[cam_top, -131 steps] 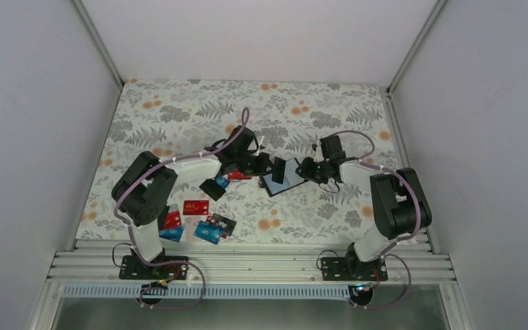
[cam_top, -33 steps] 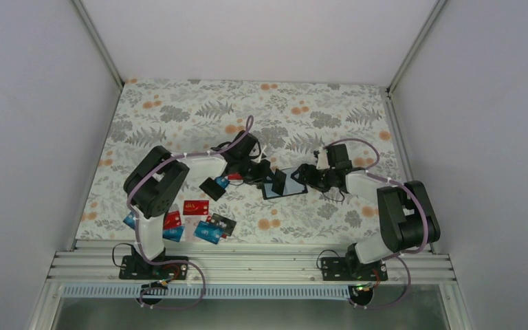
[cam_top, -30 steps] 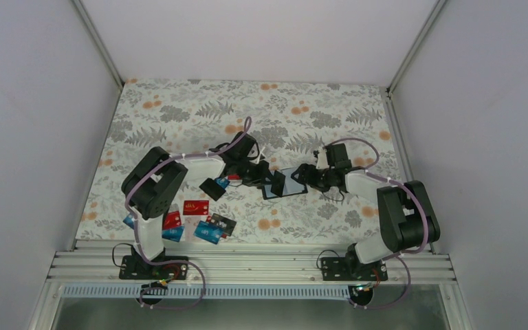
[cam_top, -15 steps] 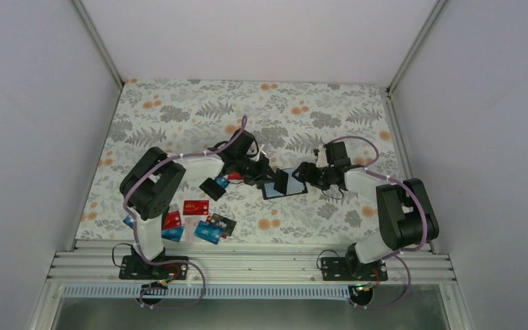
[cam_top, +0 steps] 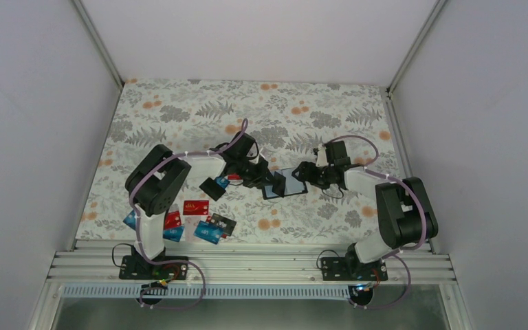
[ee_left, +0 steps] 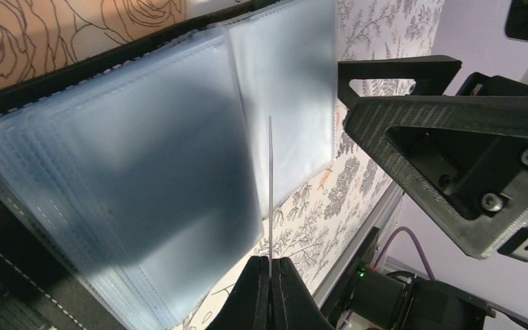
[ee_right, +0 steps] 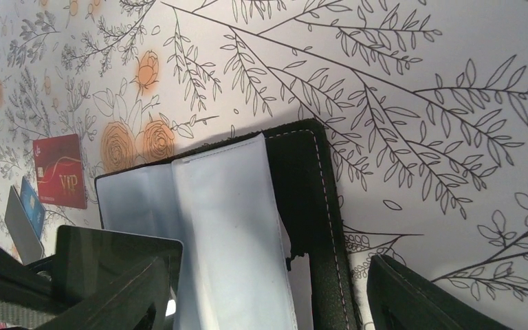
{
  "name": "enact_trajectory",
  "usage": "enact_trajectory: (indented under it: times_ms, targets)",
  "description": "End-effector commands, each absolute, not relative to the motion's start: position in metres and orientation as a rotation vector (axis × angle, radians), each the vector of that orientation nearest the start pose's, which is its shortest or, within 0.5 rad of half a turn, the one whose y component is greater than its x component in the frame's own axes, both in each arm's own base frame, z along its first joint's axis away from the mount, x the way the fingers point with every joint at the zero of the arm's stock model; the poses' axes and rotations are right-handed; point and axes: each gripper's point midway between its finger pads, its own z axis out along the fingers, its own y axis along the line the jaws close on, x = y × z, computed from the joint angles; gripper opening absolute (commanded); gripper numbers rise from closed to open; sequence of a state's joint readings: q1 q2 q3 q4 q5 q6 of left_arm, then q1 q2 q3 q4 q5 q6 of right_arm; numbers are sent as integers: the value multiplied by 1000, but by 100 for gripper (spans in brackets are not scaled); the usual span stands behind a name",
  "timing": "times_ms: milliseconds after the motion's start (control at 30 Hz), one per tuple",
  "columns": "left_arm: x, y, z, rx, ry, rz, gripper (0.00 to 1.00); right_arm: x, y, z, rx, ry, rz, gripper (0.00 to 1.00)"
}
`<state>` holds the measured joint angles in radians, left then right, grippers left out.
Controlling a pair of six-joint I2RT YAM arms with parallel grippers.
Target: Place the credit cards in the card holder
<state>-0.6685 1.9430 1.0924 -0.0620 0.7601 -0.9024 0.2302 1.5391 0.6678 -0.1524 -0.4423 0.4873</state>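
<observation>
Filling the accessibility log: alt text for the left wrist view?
The left claw pinches a credit card, seen edge-on, over the open card holder, whose clear sleeves fan out. The right claw fills the right side, with the floral table behind.

The card holder [cam_top: 290, 185] lies open on the desk [cam_top: 179, 117] between the left tool [cam_top: 269, 177] and the right tool [cam_top: 304, 172]. A card [cam_top: 279, 181] stands in the left tool, over the holder. Other credit cards [cam_top: 196, 207] lie behind that tool.
</observation>
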Motion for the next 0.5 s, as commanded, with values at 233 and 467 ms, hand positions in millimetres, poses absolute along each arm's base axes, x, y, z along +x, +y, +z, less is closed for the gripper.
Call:
enact_trajectory:
  times_ms: [233,467]
  targets:
    - [284,-369,48,35,2868,-1446,2,304,142,15,192,2717,785,73]
    - [286,-371,46,38,2868,-1443,2,303,143,11,189,2730,793,72]
